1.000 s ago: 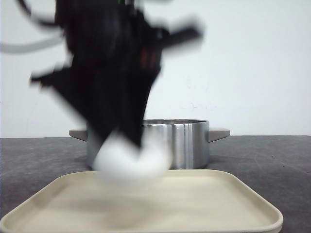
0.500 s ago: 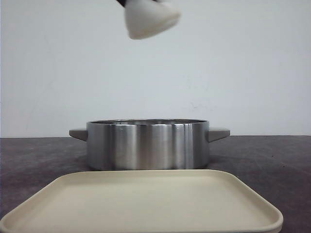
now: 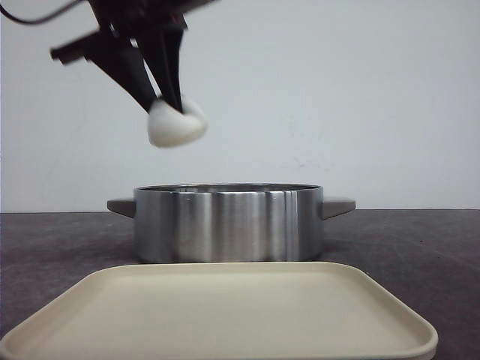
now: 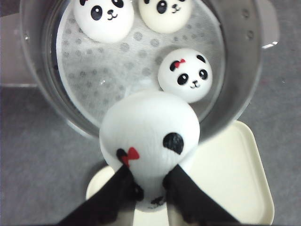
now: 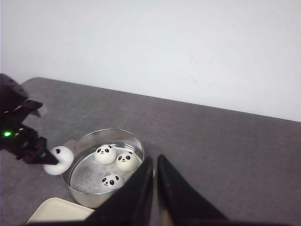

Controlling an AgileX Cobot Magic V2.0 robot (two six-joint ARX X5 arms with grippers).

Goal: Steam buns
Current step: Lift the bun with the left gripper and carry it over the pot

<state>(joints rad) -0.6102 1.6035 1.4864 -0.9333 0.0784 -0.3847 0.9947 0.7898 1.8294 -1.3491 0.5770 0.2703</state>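
My left gripper (image 3: pixel 166 105) is shut on a white panda bun (image 3: pixel 175 124) and holds it in the air above the left part of the steel steamer pot (image 3: pixel 229 223). In the left wrist view the held bun (image 4: pixel 150 136) sits between the black fingers (image 4: pixel 124 186), over the pot's near rim (image 4: pixel 237 101). Three more panda buns lie inside the pot on the perforated liner: two at the far side (image 4: pixel 104 18) (image 4: pixel 169 14) and one nearer (image 4: pixel 185 75). They also show in the right wrist view (image 5: pixel 106 154) (image 5: pixel 127 161) (image 5: pixel 110 180). My right gripper (image 5: pixel 155 188) is shut and empty, high above the table beside the pot.
A cream tray (image 3: pixel 225 315) lies in front of the pot with nothing on it. It also shows in the left wrist view (image 4: pixel 235 188) and the right wrist view (image 5: pixel 59 211). The dark grey table (image 3: pixel 420 247) runs to a white wall behind.
The left gripper lifted the bun from over the tray up to the top of the view, and now it has come back down to hang above the pot's left side.
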